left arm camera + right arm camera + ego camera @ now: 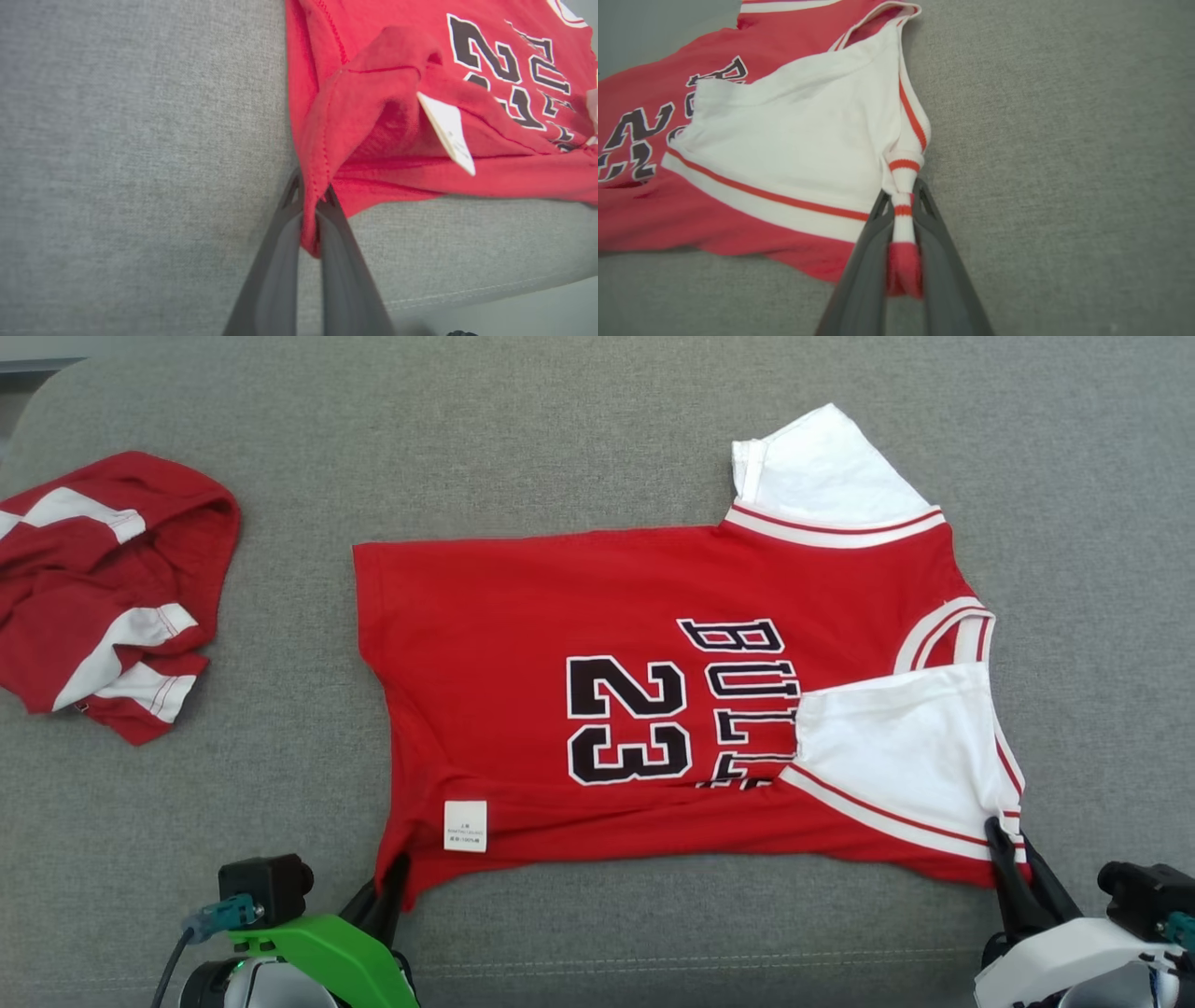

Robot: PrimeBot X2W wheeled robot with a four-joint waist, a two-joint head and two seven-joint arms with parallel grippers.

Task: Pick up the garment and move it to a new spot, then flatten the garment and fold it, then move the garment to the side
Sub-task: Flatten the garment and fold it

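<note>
The garment point(523, 625) is a red jersey with white sleeves and black "23" lettering, spread sideways on the grey cushion, hem to the left and sleeves to the right. The near white sleeve lies folded over the chest. My left gripper point(400, 877) is shut on the garment's near hem corner, and in the left wrist view the red hem point(310, 205) is pinched between the dark fingers point(275, 261). My right gripper point(1006, 845) is shut on the near shoulder edge, with the striped white-and-red trim point(903, 219) bunched between its fingers point(866, 261).
A second red-and-white piece of clothing point(103, 588) lies crumpled at the far left of the grey cushion point(560, 439). The cushion's front seam point(700, 961) runs just in front of my grippers.
</note>
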